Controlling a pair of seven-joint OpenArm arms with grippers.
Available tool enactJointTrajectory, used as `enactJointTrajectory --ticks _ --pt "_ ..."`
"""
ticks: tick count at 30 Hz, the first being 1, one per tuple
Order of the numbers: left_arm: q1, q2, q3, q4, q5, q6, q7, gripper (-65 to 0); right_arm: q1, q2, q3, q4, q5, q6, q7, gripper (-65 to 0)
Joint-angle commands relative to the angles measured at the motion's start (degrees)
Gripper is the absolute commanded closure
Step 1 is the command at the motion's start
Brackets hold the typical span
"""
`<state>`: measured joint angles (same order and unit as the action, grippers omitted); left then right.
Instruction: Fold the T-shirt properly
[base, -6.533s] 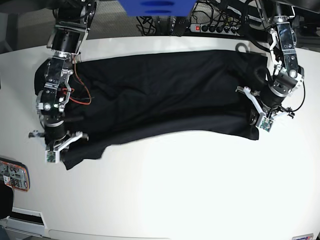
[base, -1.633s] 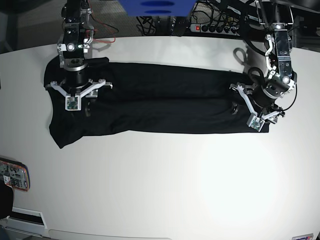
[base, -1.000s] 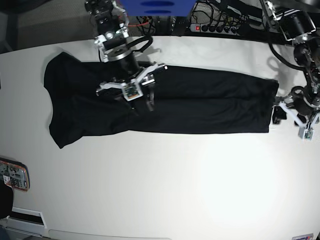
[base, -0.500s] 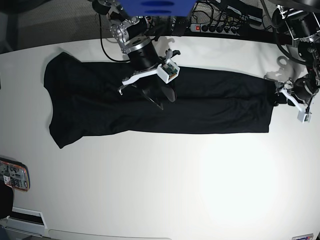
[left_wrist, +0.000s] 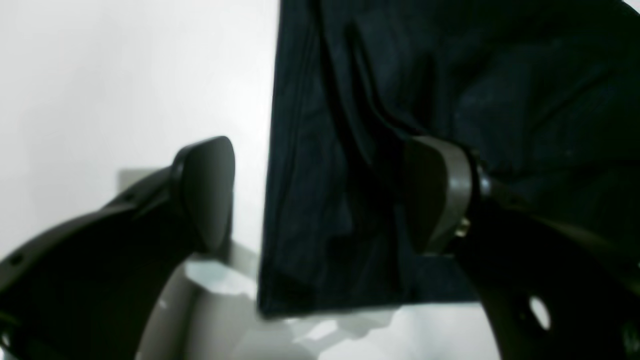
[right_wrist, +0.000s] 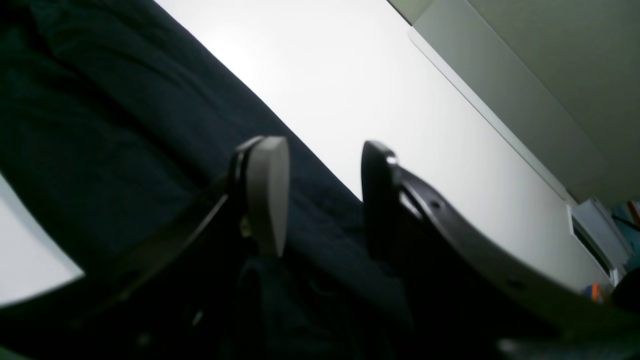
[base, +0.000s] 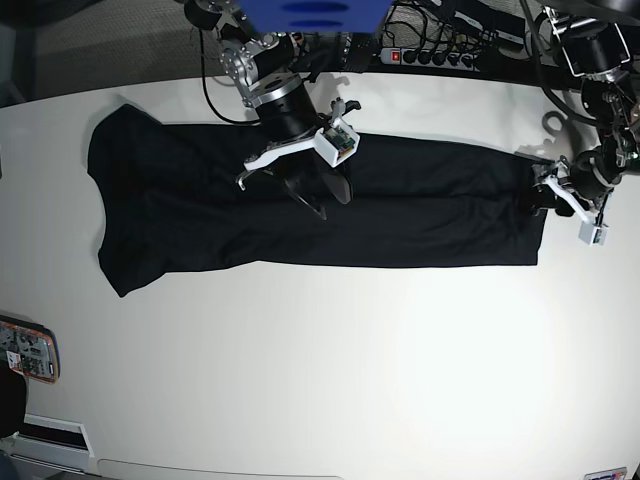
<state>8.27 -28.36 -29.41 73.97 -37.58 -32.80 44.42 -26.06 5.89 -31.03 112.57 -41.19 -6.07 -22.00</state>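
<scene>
Black T-shirt (base: 400, 205) flat; left end effector (left_wrist: 320, 195) spread astride hem; right end effector (right_wrist: 325, 200) parted, hovering mid-shirt.

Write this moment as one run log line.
T-shirt: folded long strip, flat on table | left gripper: open at its end edge | right gripper: open over middle

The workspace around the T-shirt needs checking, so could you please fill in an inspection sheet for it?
Surface: white table, bare in front of the cloth.
Job's things: black T-shirt folded into a long flat band.
Clutter: small device at the table's edge.
Grippers: left gripper open, straddling the band's end; right gripper open over the band's middle.
Cables: black lead trailing by the right arm.
Surroundings: power strip and blue object behind the table.
</scene>
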Motion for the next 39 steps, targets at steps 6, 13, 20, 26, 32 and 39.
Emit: enactJointTrajectory --ticks 6,13,20,26,32,39 --pt "0.3 -0.34 0.71 0.44 0.09 0.22 1.77 -49.8 -1.67 -4.09 -3.57 0.35 -2.37 -2.77 1.38 -23.0" --pt "0.21 -1.4 -0.88 0.53 0.0 0.22 1.95 -49.8 -1.76 -4.09 -3.57 0.35 -2.37 -2.77 1.38 -23.0" --pt "2.32 -1.49 -1.05 8.0 0.0 0.22 1.86 -49.8 -1.58 -4.26 -3.3 0.35 -2.37 -2.77 1.3 -23.0" --pt "3.99 -1.31 -4.31 15.39 -0.26 0.4 2.39 -49.8 -1.5 -4.35 -3.48 0.35 -2.37 -2.77 1.3 -23.0" --pt "4.25 -1.4 -7.56 15.21 0.09 0.4 2.39 -49.8 -1.5 -4.35 -3.3 0.35 -2.37 -2.77 1.3 -23.0" --pt "3.11 -3.68 -7.29 6.95 -0.26 0.31 2.04 -49.8 -1.5 -4.35 -3.48 0.35 -2.37 -2.77 1.3 -23.0"
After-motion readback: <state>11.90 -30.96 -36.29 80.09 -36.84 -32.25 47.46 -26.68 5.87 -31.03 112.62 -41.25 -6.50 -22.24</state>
